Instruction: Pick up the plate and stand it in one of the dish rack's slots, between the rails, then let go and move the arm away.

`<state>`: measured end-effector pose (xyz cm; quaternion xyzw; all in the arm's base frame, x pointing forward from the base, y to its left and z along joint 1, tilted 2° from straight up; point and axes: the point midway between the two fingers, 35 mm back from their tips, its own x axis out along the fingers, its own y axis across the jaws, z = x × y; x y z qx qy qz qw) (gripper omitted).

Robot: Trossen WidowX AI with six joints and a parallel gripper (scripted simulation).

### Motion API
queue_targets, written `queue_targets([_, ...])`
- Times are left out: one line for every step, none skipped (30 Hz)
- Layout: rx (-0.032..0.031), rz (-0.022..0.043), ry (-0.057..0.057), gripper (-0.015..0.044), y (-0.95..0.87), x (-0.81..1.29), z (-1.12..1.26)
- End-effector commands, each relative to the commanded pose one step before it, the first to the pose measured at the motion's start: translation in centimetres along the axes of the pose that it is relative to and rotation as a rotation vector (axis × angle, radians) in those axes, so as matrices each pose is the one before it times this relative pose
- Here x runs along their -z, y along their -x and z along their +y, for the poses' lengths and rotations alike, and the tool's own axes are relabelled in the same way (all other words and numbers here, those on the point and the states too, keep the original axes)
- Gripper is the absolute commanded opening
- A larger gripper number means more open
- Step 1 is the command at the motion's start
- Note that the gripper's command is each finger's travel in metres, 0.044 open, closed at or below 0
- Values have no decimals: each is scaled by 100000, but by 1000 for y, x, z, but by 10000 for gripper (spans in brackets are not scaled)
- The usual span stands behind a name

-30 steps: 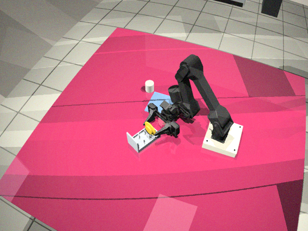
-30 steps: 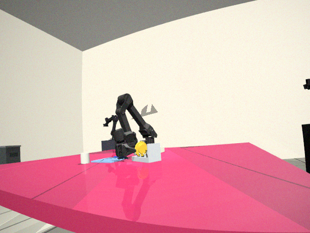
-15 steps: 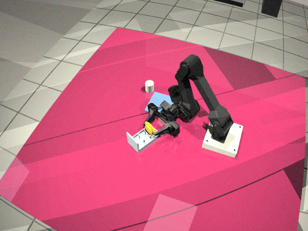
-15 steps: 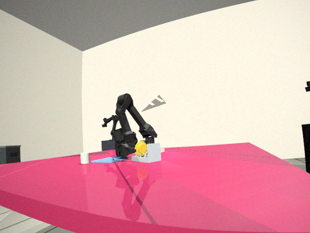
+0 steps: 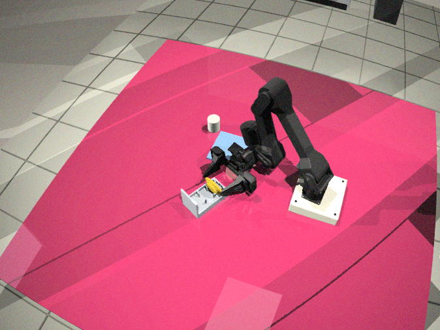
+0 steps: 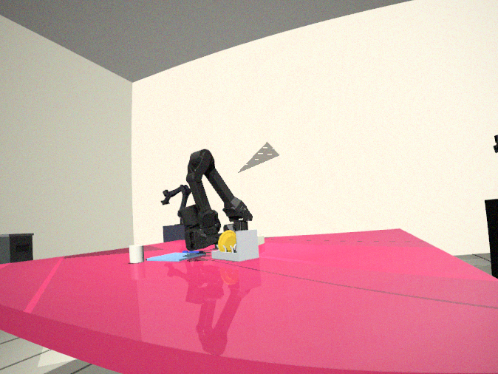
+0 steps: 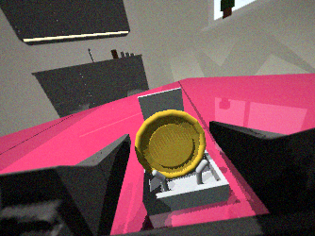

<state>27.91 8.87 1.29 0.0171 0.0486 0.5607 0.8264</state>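
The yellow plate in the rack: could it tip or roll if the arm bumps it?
The plate stands on edge between the rack's rails, so it probably cannot roll. A bump from the open gripper might tilt it.

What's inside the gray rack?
The yellow plate stands upright in the rack between pale rails, near the open gripper. The plate's bottom edge rests in the rack's base.
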Motion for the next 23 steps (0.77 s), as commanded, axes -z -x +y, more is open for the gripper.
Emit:
queue_targets([-265,-1657,2304,400,89,-2964,-328])
queue_targets([-88,-512,483,400,26,-1002,-59])
queue_targets([-102,-502,480,400,27,-998,-22])
queue_targets([-116,-492,477,400,29,-993,16])
queue_targets([-130,-481,474,400,30,-985,53])
queue_targets([-143,-470,471,400,31,-977,89])
queue_targets([-159,-475,510,400,-9,-969,-166])
queue_targets([-173,-466,511,400,-7,-990,-132])
queue_targets([-136,-337,377,400,-4,-742,-74])
queue_targets([-85,-199,225,400,-2,-448,-35])
queue_targets([-29,-66,75,400,-1,-150,-10])
queue_targets([0,0,0,400,0,0,0])
queue_targets([0,0,0,400,0,0,0])
queue_targets([0,0,0,400,0,0,0])
queue_targets([0,0,0,400,0,0,0])
queue_targets([376,65,-308,400,-7,-9,-125])
queue_targets([1128,207,-923,400,-20,-28,-373])
queue_targets([1877,385,-1534,400,-35,-50,-613])
queue_targets([2266,534,-1848,400,-46,-68,-727])
queue_targets([2260,607,-1839,400,-51,-77,-709])
queue_targets([2253,681,-1828,400,-55,-86,-690])
queue_targets([2245,754,-1816,400,-57,-94,-670])
queue_targets([2236,826,-1803,400,-59,-101,-649])
